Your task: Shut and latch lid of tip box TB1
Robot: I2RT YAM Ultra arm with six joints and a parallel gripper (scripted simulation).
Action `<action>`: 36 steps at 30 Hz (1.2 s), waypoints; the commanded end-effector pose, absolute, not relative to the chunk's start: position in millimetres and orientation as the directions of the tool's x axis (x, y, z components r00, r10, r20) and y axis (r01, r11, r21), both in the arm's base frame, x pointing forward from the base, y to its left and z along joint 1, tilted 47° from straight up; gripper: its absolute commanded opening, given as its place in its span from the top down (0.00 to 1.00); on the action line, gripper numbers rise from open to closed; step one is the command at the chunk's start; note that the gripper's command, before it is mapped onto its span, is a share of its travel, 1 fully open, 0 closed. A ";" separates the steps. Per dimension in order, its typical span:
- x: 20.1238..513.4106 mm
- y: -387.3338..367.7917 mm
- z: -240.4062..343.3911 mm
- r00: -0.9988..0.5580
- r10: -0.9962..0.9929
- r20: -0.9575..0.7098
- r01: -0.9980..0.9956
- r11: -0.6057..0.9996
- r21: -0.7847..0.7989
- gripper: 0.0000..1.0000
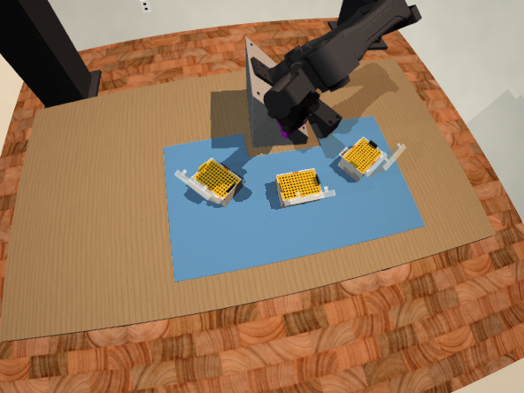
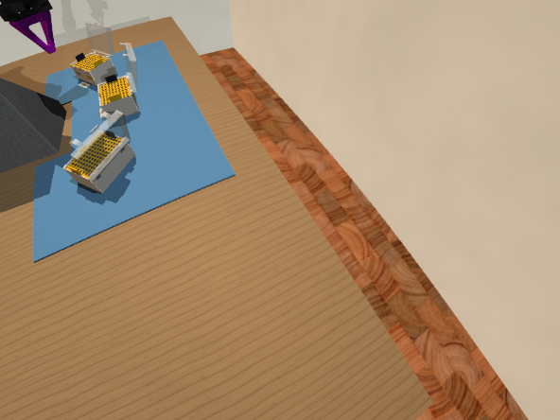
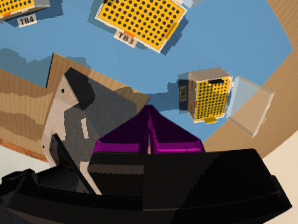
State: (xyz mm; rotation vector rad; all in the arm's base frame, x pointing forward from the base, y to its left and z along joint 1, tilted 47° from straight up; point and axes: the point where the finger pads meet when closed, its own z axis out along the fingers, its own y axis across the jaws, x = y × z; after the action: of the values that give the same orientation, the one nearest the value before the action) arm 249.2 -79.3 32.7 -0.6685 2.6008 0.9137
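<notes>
three tip boxes, lids open, blue mat
</notes>
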 end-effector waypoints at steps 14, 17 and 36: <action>267.4 -117.9 -9.3 -0.752 -0.387 -0.534 -0.649 0.578 0.494 1.00; 271.8 -127.2 -20.2 -0.752 -0.387 -0.534 -0.649 0.579 0.494 1.00; 296.5 -180.0 -82.1 -0.751 -0.387 -0.534 -0.649 0.580 0.493 1.00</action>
State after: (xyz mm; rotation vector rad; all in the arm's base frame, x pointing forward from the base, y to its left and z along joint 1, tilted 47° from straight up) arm 296.5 -170.0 -80.8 -0.8561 2.4448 0.9826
